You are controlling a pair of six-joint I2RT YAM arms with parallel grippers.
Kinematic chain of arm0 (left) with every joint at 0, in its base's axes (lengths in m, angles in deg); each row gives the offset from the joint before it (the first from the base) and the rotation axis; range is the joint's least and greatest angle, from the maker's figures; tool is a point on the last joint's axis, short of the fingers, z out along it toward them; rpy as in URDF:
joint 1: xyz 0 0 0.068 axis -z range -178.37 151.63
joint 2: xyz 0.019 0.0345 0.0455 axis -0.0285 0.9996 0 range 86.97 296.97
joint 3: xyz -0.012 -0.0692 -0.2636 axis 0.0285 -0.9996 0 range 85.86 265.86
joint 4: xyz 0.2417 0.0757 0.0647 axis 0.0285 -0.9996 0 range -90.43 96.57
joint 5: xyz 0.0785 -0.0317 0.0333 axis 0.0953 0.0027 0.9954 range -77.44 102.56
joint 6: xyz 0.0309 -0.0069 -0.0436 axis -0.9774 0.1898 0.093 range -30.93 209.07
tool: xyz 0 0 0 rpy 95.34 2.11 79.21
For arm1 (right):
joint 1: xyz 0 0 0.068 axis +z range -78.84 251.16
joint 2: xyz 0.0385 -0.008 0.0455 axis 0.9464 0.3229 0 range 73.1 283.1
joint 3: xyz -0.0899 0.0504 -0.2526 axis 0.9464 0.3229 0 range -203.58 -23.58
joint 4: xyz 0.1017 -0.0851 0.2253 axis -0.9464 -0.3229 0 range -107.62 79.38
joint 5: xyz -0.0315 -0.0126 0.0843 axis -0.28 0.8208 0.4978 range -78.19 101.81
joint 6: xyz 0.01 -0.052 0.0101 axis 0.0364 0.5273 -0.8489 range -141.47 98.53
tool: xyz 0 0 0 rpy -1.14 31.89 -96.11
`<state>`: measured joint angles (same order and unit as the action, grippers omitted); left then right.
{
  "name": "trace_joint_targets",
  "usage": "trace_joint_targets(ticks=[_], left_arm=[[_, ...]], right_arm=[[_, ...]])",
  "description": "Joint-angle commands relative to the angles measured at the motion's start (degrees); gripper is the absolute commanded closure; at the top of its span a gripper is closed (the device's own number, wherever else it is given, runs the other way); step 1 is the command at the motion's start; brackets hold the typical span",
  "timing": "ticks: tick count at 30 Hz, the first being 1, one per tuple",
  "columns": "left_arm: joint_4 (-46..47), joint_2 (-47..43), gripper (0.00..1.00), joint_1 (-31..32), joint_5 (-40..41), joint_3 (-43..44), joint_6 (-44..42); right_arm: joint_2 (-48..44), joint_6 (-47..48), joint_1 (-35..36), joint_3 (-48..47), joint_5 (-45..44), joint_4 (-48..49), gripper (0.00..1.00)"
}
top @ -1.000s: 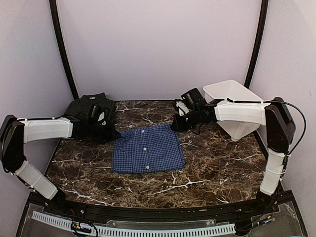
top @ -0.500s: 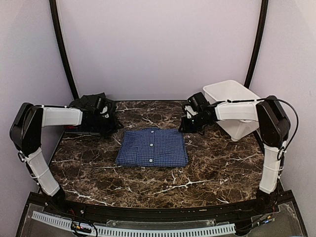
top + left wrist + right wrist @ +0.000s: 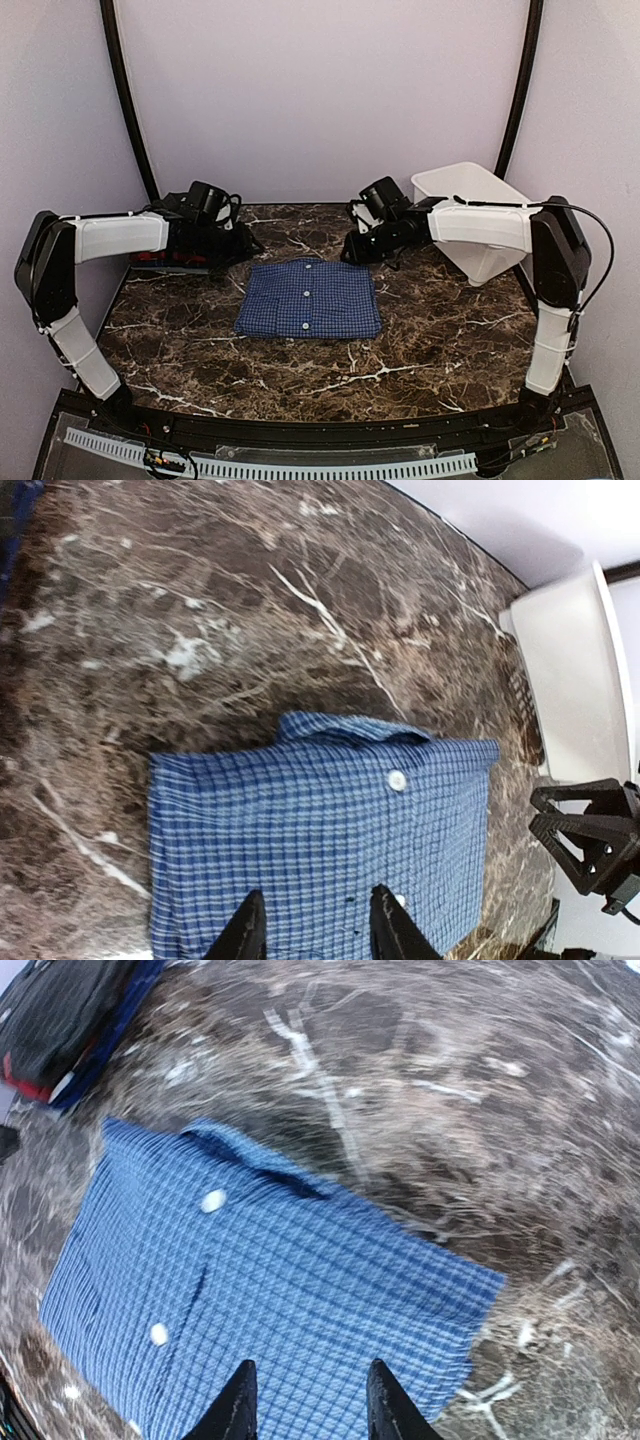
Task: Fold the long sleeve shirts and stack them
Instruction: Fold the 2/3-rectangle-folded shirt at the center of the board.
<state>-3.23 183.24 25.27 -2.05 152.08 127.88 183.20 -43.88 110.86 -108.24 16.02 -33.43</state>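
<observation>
The left arm (image 3: pixel 110 237) and right arm (image 3: pixel 480 227) have smooth white shells on their long links and bulky matte black housings at the joints. A thin black cable (image 3: pixel 609 242) runs along the right arm's white shell and loops free beside its black joint. The left gripper (image 3: pixel 316 892) and right gripper (image 3: pixel 310 1363) have black, flat-sided fingers (image 3: pixel 245 935) tapering to narrow tips.
</observation>
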Motion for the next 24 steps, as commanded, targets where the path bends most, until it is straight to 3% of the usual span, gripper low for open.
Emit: trace_joint_targets(ticks=[1, 14, 24], left_arm=[[2.5, 0.5, 0.68, 4.6, -2.9, -0.4, 1.7], [-0.4, 21.5, 0.76, 5.5, 1.7, 15.2, -3.4], [-3.6, 22.0, 0.74, 3.4, 4.5, 16.0, -4.1]], right_arm=[[2.2, 0.6, 1.3, -2.7, -0.2, -0.1, 0.69], [16.4, 1.1, -3.2, -9.9, 2.9, 0.5, 0.70], [12.9, 0.6, -4.5, -7.5, 5.0, 1.2, 0.55]])
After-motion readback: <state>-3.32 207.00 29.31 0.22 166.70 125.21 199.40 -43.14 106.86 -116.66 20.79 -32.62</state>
